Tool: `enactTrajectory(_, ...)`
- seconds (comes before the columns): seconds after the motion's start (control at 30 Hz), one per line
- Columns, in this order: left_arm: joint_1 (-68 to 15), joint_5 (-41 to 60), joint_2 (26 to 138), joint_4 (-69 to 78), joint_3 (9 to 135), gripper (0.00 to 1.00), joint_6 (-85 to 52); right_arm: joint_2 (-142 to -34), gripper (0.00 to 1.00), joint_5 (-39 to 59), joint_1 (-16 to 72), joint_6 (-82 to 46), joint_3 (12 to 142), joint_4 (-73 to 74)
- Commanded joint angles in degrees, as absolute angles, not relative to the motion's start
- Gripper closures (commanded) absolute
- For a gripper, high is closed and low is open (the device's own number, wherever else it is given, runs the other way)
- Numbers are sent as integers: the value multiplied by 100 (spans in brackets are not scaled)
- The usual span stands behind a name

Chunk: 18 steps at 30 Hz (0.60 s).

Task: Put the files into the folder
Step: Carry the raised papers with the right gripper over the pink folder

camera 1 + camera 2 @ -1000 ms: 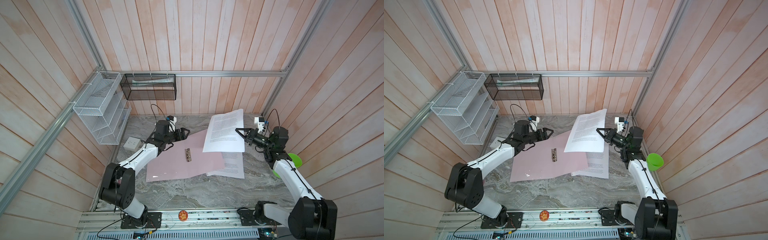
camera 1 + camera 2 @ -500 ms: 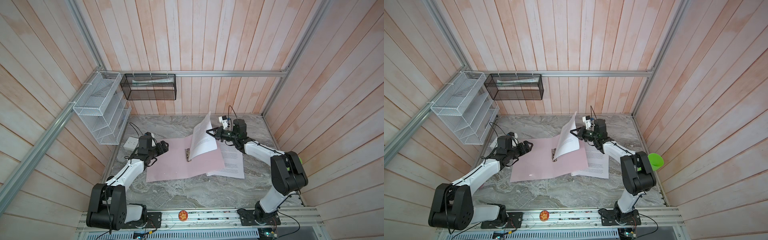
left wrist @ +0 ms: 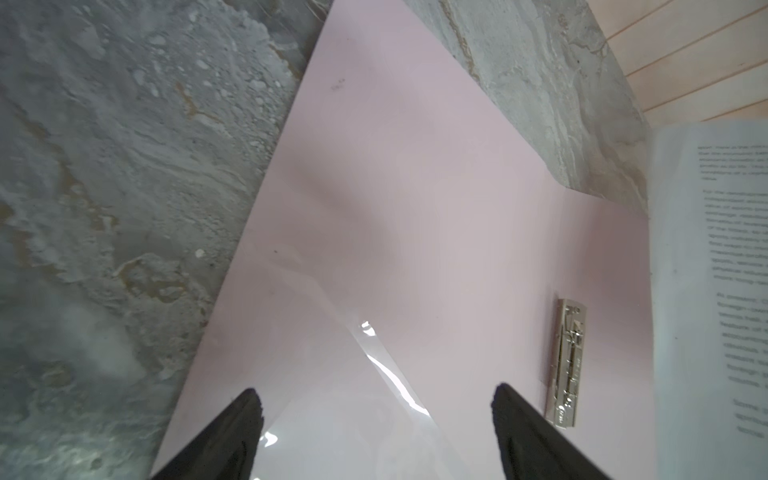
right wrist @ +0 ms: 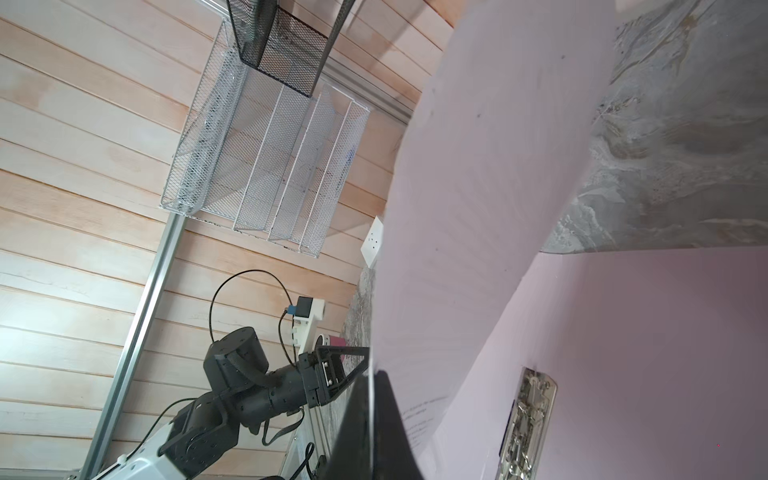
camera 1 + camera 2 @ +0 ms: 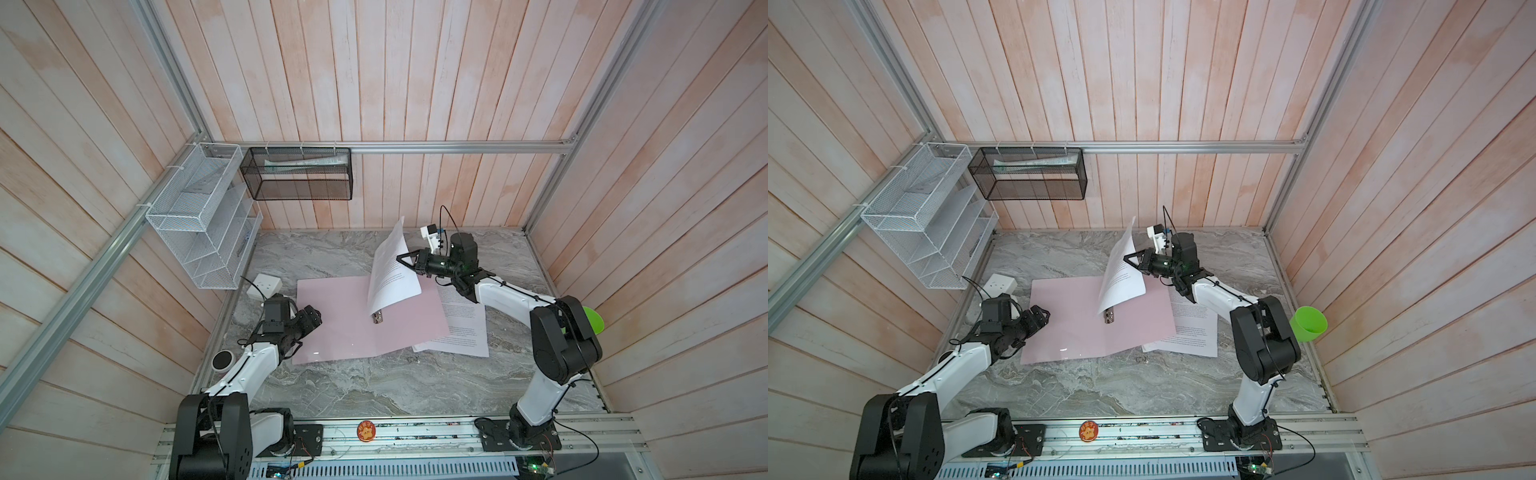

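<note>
Folder (image 5: 336,328), pink, lies open at tabletop (image 5: 374,386) centre. Files (image 5: 461,328) lie flat at its right edge, except one sheet (image 5: 390,274) clamped in right fingers (image 4: 390,424), tilted above clip (image 5: 377,318). Left fingers (image 3: 224,440) apart over folder's left part.

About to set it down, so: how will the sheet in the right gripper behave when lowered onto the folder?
Probably floppy: pinched at one edge by the right gripper, the sheet bows and its free end hangs near the clip. Likely light, so it may slide on the shiny folder once released. Pushed edge-on, it would probably buckle.
</note>
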State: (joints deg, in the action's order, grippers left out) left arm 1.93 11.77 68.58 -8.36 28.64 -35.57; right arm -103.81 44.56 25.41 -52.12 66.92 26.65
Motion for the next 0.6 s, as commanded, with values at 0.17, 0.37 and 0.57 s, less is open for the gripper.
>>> enactTrajectory(0.17, 574, 789, 6947, -1100, 3070, 10, -3558, -11137, 100, 3704, 2755, -4907, 6540, 2796)
enactTrajectory(0.37, 641, 756, 7443, -1269, 3308, 10, -3308, -11094, 100, 3037, 2861, -4477, 6361, 2508)
enactTrajectory(0.57, 696, 1022, 7850, -1181, 3399, 10, -3043, -10951, 100, 2672, 2931, -4483, 6138, 2732)
